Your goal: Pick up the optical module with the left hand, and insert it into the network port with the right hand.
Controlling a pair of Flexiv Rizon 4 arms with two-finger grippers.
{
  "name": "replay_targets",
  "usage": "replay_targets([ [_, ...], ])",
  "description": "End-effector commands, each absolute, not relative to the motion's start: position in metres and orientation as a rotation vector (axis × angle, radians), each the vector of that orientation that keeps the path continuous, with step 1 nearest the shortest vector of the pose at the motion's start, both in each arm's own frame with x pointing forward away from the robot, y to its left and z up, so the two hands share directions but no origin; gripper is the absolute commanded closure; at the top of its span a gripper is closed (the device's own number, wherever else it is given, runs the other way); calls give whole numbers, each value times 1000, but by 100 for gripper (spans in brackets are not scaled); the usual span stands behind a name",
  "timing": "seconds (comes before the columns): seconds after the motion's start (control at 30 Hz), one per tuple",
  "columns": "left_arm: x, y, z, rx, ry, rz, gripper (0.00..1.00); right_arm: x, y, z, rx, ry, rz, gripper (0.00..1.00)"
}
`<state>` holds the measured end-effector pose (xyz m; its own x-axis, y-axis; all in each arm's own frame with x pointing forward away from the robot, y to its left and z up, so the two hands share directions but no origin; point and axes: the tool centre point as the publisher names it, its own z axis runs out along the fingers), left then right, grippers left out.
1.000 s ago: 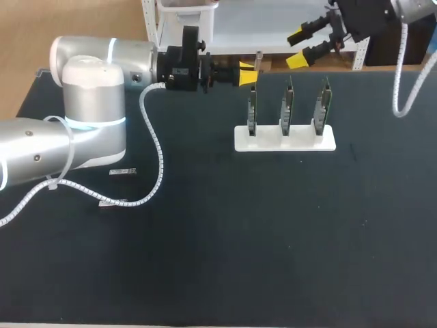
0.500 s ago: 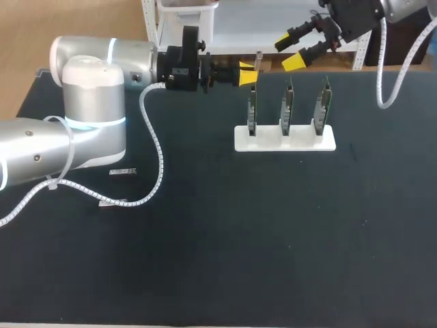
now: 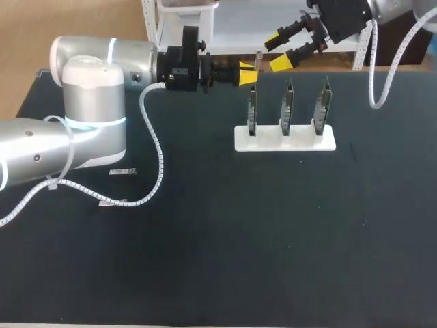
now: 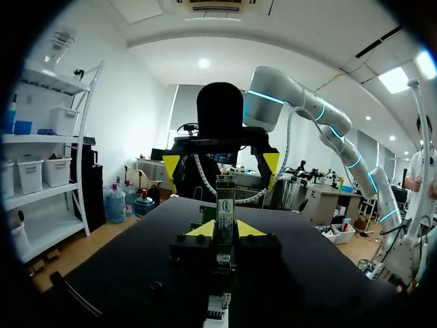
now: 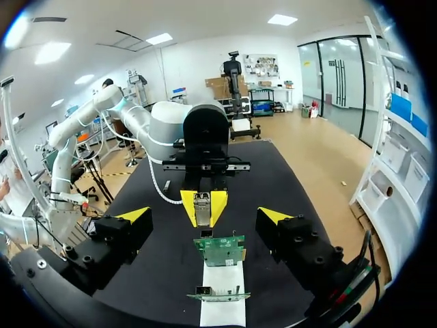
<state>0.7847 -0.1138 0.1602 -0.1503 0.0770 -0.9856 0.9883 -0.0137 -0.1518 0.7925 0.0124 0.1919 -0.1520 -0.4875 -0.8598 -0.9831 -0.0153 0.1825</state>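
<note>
We see the optical module (image 4: 225,198), a slim silvery bar with a printed label on its face. It stands upright, pinched between the yellow tips of our left gripper (image 3: 247,74), with its end poking out past them. Our right gripper (image 3: 276,51) hangs just beyond it, empty, fingers spread wide and facing the left one. Under and ahead of the right gripper, three green boards (image 3: 288,106) stand upright in a white stand (image 3: 285,140) on the dark table (image 3: 273,239).

Table (image 3: 205,260) black; rack (image 3: 285,140) white, 3 boards (image 3: 289,104) green; optical module (image 5: 203,203) silver; left gripper (image 3: 248,74), right gripper (image 3: 275,51) black, yellow tips.
</note>
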Motion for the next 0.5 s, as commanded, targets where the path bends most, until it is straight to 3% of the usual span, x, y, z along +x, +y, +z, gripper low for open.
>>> replay_targets([
  [0.03, 784, -114, 160, 1201, 1369, -1295, 100, 787, 14, 192, -1512, 1693, 1070, 0],
  [0.5, 784, -114, 160, 1201, 1369, -1295, 100, 792, 28, 194, -1550, 1671, 1108, 0],
])
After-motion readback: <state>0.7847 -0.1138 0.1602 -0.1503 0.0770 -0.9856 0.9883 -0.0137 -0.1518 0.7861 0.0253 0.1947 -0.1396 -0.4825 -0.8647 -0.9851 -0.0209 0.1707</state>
